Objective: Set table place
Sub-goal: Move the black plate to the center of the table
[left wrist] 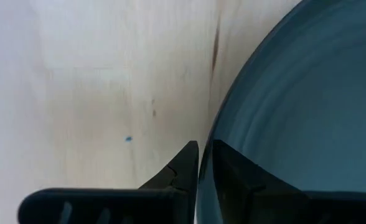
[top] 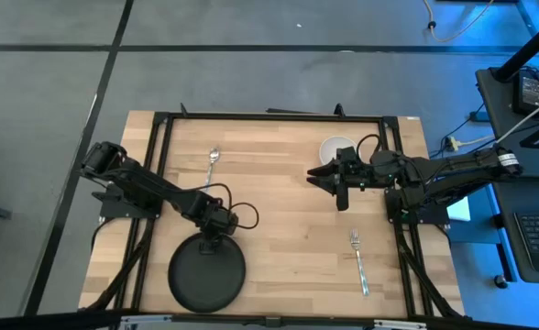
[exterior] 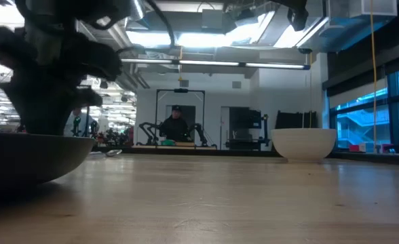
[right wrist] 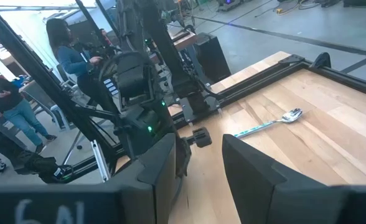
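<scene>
While the place setting is only partly laid, the dark plate (top: 206, 272) is seen at the near edge of the pale wooden surface (top: 279, 229), pinched at its far rim by the left gripper (top: 212, 240). In the left wrist view the two fingers (left wrist: 182, 171) are pressed nearly together with the plate's edge caught between them, one outside the rim and one over its inner slope.

Judged from these pictures, the plate looks to be at or near its spot, yet it has not been let go. Nothing else has been gathered round it: the fork (top: 358, 261) lies well to the plate's right, the spoon (top: 213, 163) well beyond the plate toward the far edge, and the white bowl (top: 335, 149) far off at the far right. Cutlery and bowl are therefore judged still to be brought in.

The left arm is stretched in from the surface's left side, its wrist tipped down onto the rim. The right gripper (top: 336, 180) is held above the surface beside the bowl, well away from the plate, its fingers (right wrist: 248, 163) spread and holding nothing.
</scene>
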